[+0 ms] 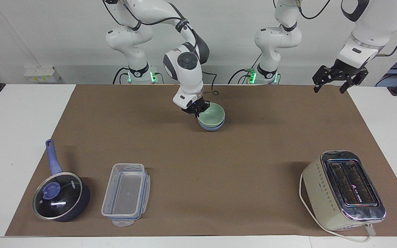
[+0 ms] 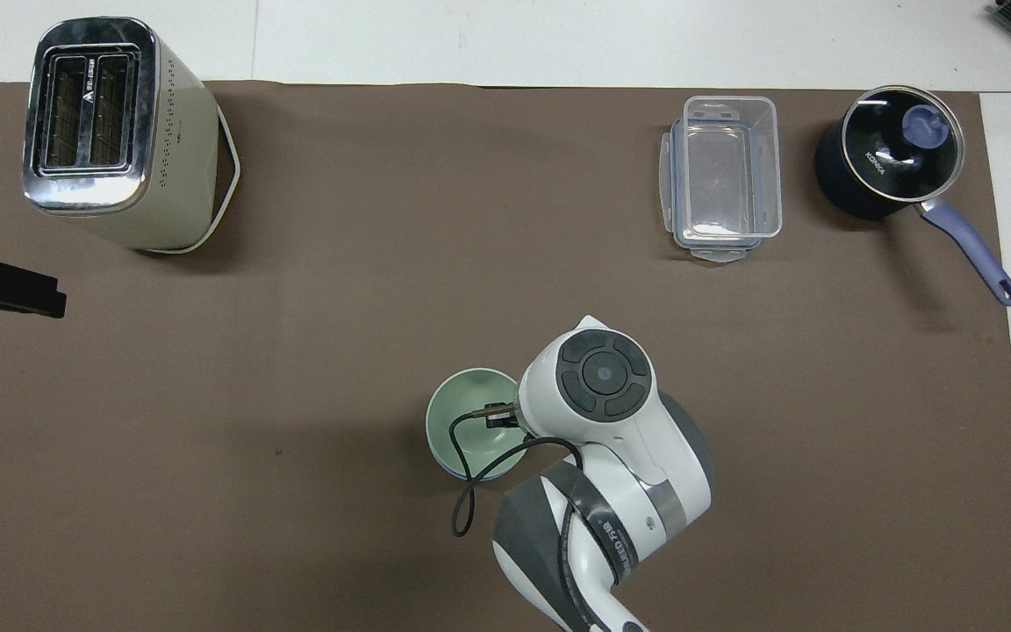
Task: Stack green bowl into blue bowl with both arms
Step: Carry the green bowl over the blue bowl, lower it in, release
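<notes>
The green bowl [image 1: 212, 114] sits nested in the blue bowl [image 1: 212, 127], whose lower wall alone shows. The right gripper [image 1: 196, 110] is clenched on the green bowl's rim, its fingertips hidden overhead by the wrist. The left gripper [image 1: 339, 78] hangs released over the mat's [image 1: 219, 172] edge, waiting.
</notes>
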{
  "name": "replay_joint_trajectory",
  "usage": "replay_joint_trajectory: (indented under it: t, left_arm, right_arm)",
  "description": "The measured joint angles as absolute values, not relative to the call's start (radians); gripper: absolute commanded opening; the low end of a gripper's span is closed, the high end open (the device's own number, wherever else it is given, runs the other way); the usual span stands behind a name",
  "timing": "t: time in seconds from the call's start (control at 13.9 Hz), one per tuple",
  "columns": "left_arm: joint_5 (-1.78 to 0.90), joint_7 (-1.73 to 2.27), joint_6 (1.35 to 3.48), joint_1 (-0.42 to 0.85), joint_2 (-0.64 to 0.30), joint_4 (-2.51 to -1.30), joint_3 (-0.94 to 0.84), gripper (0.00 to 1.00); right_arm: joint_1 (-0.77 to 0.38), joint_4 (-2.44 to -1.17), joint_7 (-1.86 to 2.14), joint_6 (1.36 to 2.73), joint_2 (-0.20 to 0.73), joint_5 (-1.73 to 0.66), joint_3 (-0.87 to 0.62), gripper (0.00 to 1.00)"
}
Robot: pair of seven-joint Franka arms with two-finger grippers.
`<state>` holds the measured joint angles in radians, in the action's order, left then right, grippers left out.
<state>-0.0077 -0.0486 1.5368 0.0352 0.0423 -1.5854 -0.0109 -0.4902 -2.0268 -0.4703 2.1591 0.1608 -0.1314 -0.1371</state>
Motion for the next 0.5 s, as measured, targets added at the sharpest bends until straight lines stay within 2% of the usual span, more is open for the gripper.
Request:
replay_joint_trajectory:
  t: [0.14, 0.22, 0.29, 0.43, 0.5]
  left_arm:
    - [-0.008, -0.049, 1.537, 0.035, 0.042, -1.585, -0.011, 1.0]
    - [-0.008, -0.049, 1.537, 0.035, 0.042, -1.585, -0.011, 1.0]
    - [-0.008, -0.049, 1.537, 0.035, 0.042, -1.585, -0.011, 1.0]
    - [-0.008, -0.049, 1.537, 0.035, 0.042, -1.585, -0.011, 1.0]
    - [-0.008, -0.049, 1.537, 0.035, 0.042, -1.585, -0.011, 1.0]
  right_arm:
    - [-0.495, -2.027, -0.47, 2.165, 0.171, -0.131, -0.137, 0.0]
    - [-0.496, -2.029, -0.47, 2.172, 0.176, -0.131, -0.137, 0.13]
    - [-0.496, -2.029, -0.47, 2.177, 0.18, -0.131, -0.137, 0.42]
    - [-0.496, -2.029, -0.47, 2.182, 0.183, -0.131, -0.137, 0.44]
    - [-0.496, -2.028, -0.47, 2.182, 0.182, -0.131, -0.136, 0.54]
